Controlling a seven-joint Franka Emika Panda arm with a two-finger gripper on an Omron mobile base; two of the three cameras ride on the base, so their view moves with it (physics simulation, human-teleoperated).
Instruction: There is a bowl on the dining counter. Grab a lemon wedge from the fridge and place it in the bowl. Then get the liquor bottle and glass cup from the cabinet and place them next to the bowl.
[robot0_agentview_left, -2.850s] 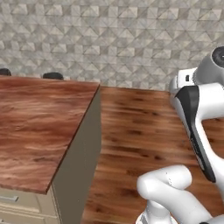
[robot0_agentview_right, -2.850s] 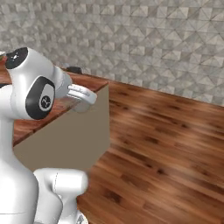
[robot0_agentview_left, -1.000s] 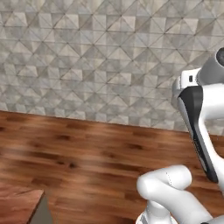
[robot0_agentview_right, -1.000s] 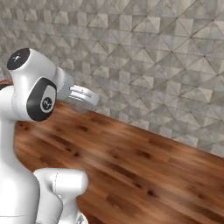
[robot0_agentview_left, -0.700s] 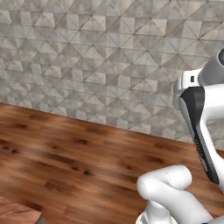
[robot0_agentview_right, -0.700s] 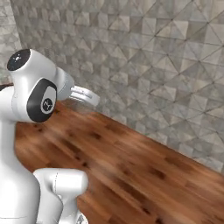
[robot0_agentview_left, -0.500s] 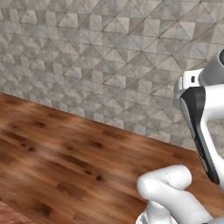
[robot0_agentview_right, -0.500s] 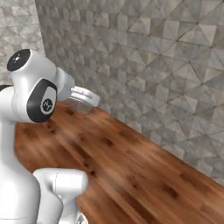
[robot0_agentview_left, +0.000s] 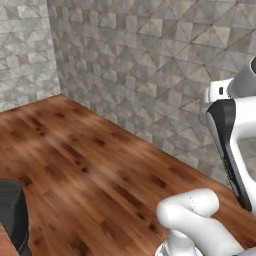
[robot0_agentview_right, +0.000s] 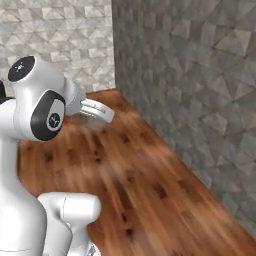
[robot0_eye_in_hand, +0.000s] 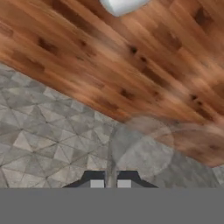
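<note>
Turning with the base, the views have left the counter for a tiled wall corner. Gripper fingers sit narrow, apparently pinching the glass cup wall, so this looks like a carrying step. Next: drive on until the bowl is found.

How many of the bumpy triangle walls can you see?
2. A lighter wall is on the left of the left base view, and a darker wall runs to its right. They meet at a corner. More walls may be out of sight.

Bare wooden floor spreads open ahead. Grey tiled walls meeting in a corner close it off; a dark object stands low left.
</note>
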